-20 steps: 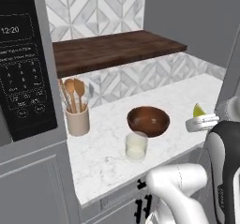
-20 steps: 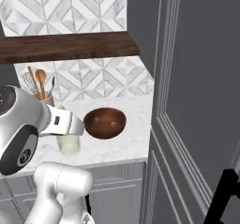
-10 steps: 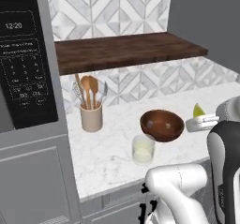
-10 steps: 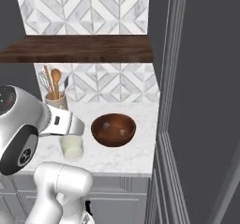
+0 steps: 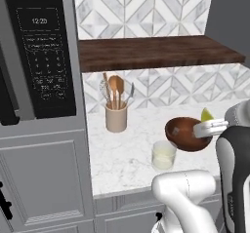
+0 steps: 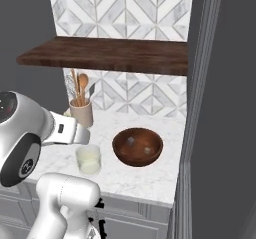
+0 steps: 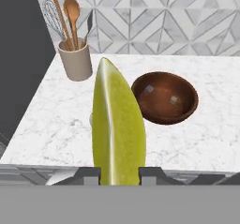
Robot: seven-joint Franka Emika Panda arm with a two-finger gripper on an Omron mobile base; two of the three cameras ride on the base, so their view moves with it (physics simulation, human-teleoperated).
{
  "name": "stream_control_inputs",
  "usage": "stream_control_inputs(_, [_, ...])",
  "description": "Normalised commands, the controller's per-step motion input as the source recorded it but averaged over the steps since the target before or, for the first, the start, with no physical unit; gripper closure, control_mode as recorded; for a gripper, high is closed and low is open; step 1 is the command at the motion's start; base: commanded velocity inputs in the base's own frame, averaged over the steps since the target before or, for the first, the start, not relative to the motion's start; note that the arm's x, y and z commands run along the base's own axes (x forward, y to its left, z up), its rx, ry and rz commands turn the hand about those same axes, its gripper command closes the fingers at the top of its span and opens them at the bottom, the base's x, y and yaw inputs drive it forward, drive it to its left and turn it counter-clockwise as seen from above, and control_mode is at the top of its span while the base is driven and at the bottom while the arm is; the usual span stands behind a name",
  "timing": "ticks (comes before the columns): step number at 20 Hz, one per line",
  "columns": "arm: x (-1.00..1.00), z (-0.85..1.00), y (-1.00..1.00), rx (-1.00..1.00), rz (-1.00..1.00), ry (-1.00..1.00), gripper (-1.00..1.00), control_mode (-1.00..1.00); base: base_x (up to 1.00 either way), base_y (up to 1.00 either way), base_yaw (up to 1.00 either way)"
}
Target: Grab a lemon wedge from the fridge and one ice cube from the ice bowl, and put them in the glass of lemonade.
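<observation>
The pincer (image 7: 119, 175) pinches the lemon wedge (image 7: 117, 130) between its two dark fingertips (image 7: 87, 175), one on each side of the wedge's lower end. In the hand view the wedge stands upright, its pointed tip up, yellow-green with a pale stripe along its length. In the left base view the wedge (image 5: 207, 114) shows as a small bright tip above the white hand, just beyond the far rim of the ice bowl (image 5: 188, 134).

The ice bowl (image 6: 137, 147) is a round dark brown wooden bowl resting on the white marble desk (image 6: 130, 175); two pale ice cubes (image 6: 131, 141) lie inside it. The glass of lemonade (image 6: 88, 159), a short clear tumbler with pale yellowish liquid, stands upright on the desk just beside the bowl, nearer the desk's front edge, apart from it. In the left base view the glass (image 5: 163, 155) sits left of and nearer than the bowl.

A beige utensil crock (image 5: 116, 117) holding wooden spoons and a whisk stands near the tiled backsplash, well apart from the glass. A dark wooden shelf (image 5: 156, 52) runs above the desk. A black microwave (image 5: 44, 51) is set in the cabinets to the left. The fridge (image 6: 220, 113) rises dark grey at the right of the right base view.
</observation>
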Motion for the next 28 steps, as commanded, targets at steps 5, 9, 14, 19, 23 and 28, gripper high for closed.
stream_control_inputs(5, [0.16,-0.12,0.15,-0.03,0.06,0.03,1.0,-1.0,0.14,0.1,0.11])
stream_control_inputs(9, [0.13,0.0,0.08,-0.01,0.0,0.0,1.0,-1.0,0.0,0.0,0.0])
stream_control_inputs(14, [0.17,-0.05,0.0,0.0,0.0,0.01,1.0,-1.0,0.0,0.0,0.0])
stream_control_inputs(19, [0.08,-0.24,0.02,0.0,0.0,0.13,1.0,-1.0,0.0,0.0,0.0])
stream_control_inputs(23, [0.0,-0.14,0.0,-0.06,0.07,0.1,1.0,-1.0,0.0,0.0,0.0])
stream_control_inputs(28, [0.0,-0.05,-0.03,-0.17,0.26,0.01,1.0,-1.0,0.0,0.0,0.0])
